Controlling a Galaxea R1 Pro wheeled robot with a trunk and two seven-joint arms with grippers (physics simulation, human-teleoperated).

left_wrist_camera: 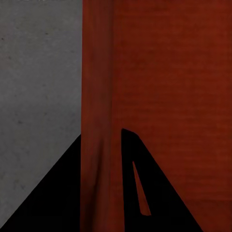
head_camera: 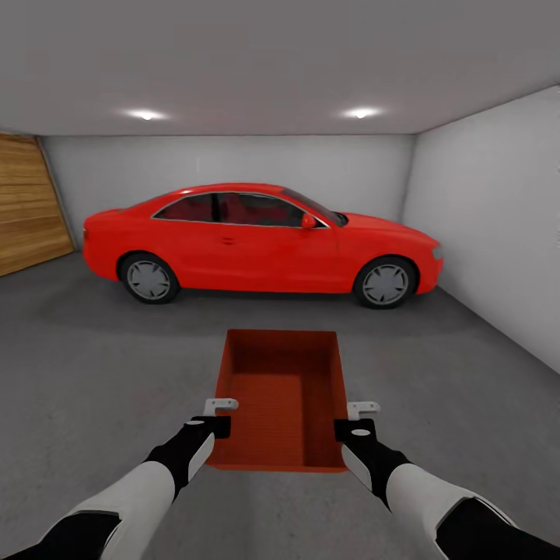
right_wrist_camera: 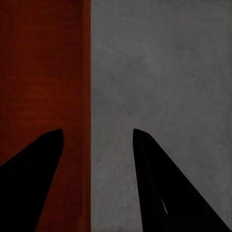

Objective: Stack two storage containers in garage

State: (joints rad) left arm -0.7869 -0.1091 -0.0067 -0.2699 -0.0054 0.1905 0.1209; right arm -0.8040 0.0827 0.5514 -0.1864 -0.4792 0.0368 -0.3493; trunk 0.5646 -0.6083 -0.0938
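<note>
Garage floor (head_camera: 93, 365): container (head_camera: 281, 397) between left tool (head_camera: 220, 416) and right tool (head_camera: 355, 418).

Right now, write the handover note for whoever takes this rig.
Left gripper: shut on the bin's left wall, one finger on each side.
Right gripper: open, straddling the right wall with a gap.
We are in the garage; the bin is in front of the red car, over the concrete floor.
Cannot tell if it is set down yet.
Left: the wooden garage door.

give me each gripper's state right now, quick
Left gripper: shut on the storage container's side wall.
Right gripper: open, its fingers astride the container's other wall.
</note>
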